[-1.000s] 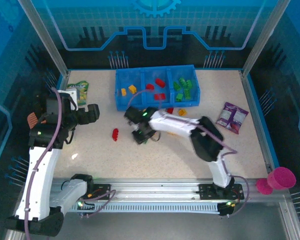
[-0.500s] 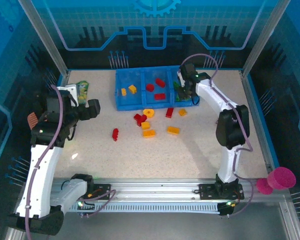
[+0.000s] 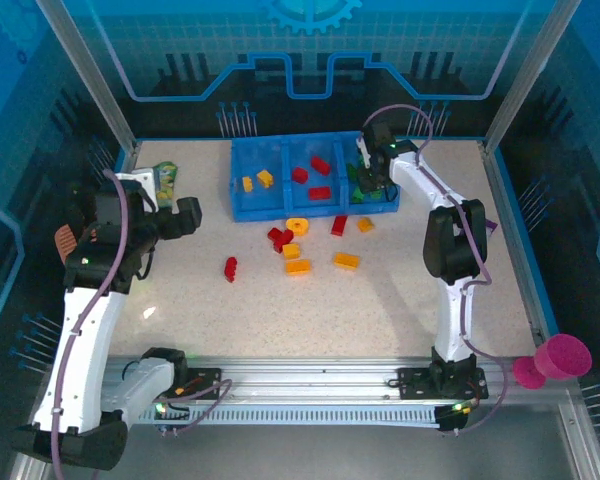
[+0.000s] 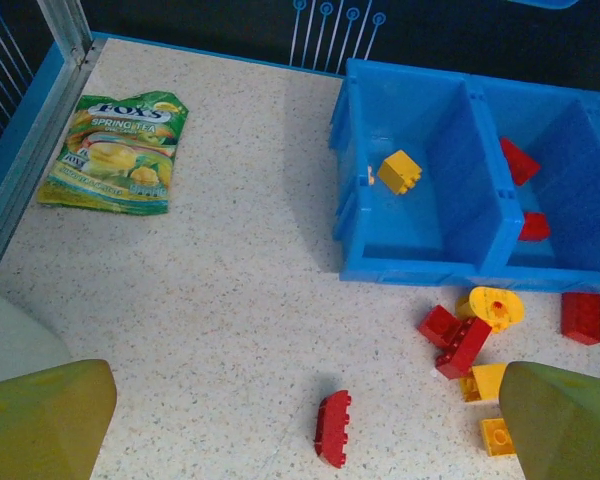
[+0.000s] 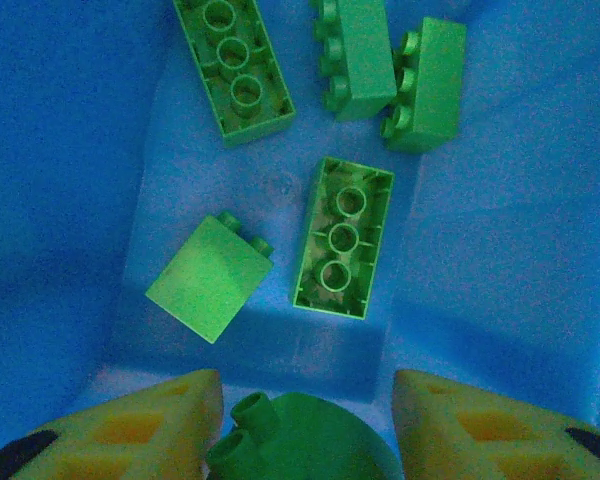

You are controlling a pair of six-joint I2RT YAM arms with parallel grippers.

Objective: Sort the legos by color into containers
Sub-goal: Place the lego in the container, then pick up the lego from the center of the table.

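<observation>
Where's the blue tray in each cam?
Top external: blue tray upper centre.
Left wrist: tray upper right, cut by the right edge.
Right wrist: looking into its right compartment, green legos on the floor.
Landmark: yellow ring in front of tray, top and left wrist.

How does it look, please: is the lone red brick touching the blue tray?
Apart. The left wrist view shows bare table between the red brick and the blue tray.
</observation>
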